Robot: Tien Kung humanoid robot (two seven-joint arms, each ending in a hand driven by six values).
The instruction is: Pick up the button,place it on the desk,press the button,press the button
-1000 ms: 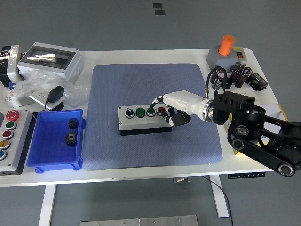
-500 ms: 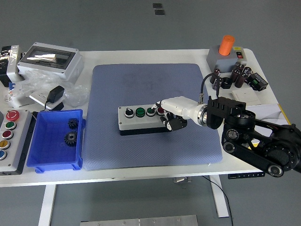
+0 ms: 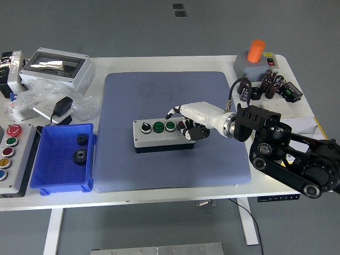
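Pressing well means driving one fingertip straight down on the rightmost cap of the grey four-button control box lying mid blue mat, under the right hand's curled, empty fingers.

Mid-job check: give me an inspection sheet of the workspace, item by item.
Surface: white table with blue mat.
Job's things: grey button box lies on the mat.
Clutter: blue bin holding two gears; second button panel; grey enclosure; orange-topped unit.
Hands: right hand curled over the box's right end; left not in view.
Cables: black cable at the right wrist.
Surroundings: grey floor; no person seen.
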